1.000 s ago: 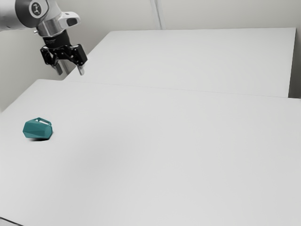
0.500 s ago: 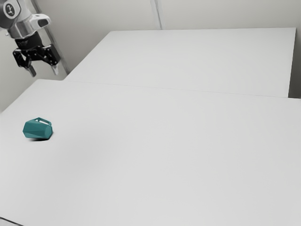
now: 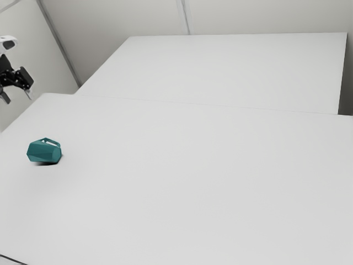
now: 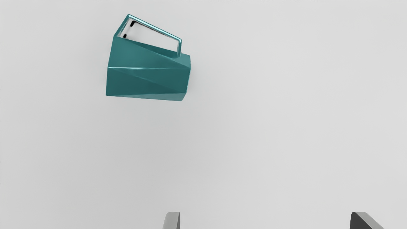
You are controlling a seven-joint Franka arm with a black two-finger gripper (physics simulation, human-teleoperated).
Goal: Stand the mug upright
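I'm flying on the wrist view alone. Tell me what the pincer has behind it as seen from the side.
Observer: The exterior view shows the pincer at its left edge, with the wall behind the fingertips.

Operator: Now tell me which part of the table the mug is on.

Observer: The mug lies toward the table's edge on the exterior view's left, with a broad bare stretch to that view's right.

Operator: Describe what's past the table's far side.

Observer: A second pale surface, beyond a thin seam.
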